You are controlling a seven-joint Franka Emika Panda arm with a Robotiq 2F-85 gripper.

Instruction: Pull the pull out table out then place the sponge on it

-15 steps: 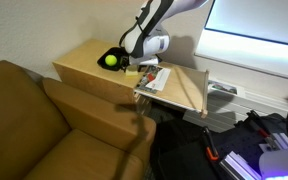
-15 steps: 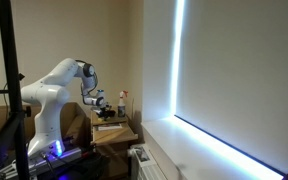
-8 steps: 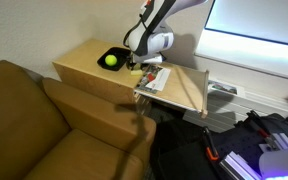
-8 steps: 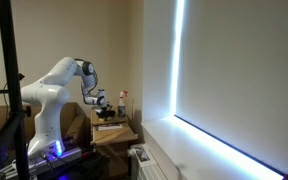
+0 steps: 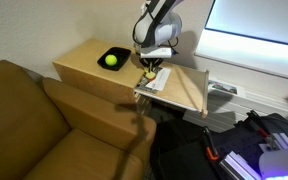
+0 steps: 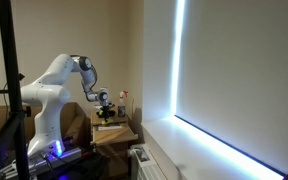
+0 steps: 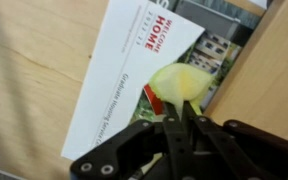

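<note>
Sofa-side corner, tan wall, bright window (image 5: 254, 25) at far right. Brown sofa (image 5: 39, 125) fills the near left.

- Light wood cabinet (image 5: 82, 62) stands behind the sofa. On its fixed top sits a black dish (image 5: 121, 53) with a yellow-green ball (image 5: 110, 60) in it.
- Pull out table (image 5: 186, 90) is out, sticking from the cabinet toward the right. A printed leaflet (image 5: 156, 80) lies on its left end, next to the cabinet.
- Panda arm (image 5: 157, 22) comes down from above. The gripper (image 5: 149, 67) is over the leaflet end of the board, right of the dish and apart from it.
- Wrist view: the gripper (image 7: 184, 110) comes in from the bottom. Jaws are narrow, pinched on the sponge (image 7: 182, 80), a pale yellow piece bulging above the black fingers (image 7: 171, 135).
- The sponge hangs over the right edge of the leaflet (image 7: 124, 75), a white cover with red "HOME" lettering and photo pages showing beneath it.
- Bare board (image 7: 24, 60) shows left of the leaflet, more tan wood at the right edge.
- Can't tell whether the sponge touches the paper or sits just above it.
- In an exterior view from further off, the white arm (image 6: 56, 80) reaches right to the cabinet (image 6: 114, 132) with the gripper (image 6: 105, 100) low over it. Too small there to read the jaws or the sponge. A vertical strip of light runs down the wall on the right.
</note>
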